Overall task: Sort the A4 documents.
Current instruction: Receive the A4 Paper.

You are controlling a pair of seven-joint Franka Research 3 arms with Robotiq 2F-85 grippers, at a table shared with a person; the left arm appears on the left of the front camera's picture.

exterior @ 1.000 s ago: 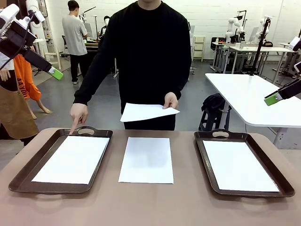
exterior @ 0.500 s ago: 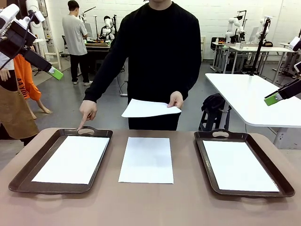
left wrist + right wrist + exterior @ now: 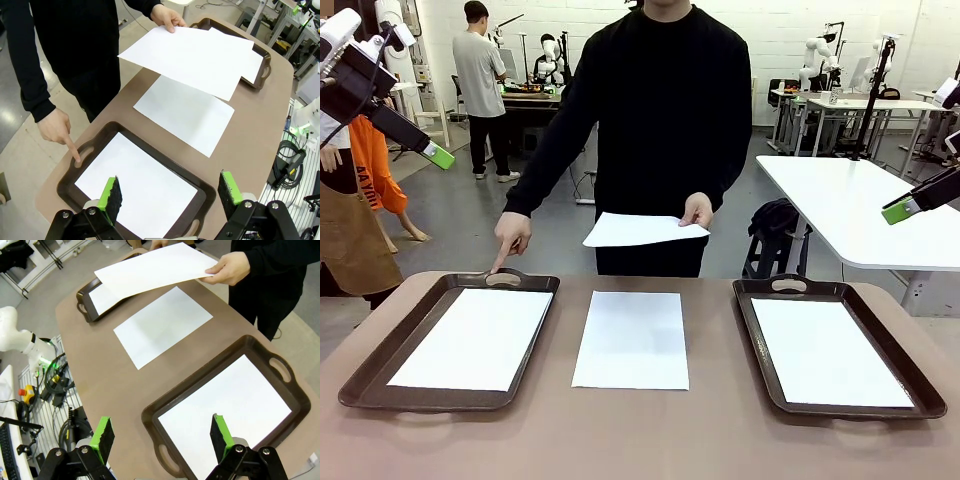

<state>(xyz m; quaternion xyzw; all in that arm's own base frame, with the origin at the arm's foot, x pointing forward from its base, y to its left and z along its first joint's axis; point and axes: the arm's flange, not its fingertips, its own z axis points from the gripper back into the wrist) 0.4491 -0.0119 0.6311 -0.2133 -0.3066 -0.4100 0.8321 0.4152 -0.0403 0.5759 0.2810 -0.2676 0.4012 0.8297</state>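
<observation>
Left end effector [image 3: 170, 189], right end effector [image 3: 160, 432] wide, empty; centre A4 document [image 3: 631, 340] flat on worktop [image 3: 640, 435], light, floppy: best lifted by an edge

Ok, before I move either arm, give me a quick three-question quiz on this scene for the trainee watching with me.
1. True or false: the left end effector and the right end effector are both shut on paper.
2. The person's pointing hand aims at: A) the far handle of the left tray; B) the middle sheet; C) the right tray.
3. How many A4 documents are in view, and where?
Key: 1. False; both are open, holding nothing. 2. A. 3. Four: the left tray's sheet, the right tray's sheet, the middle sheet on the bare table, the held sheet in the person's other hand.
</observation>
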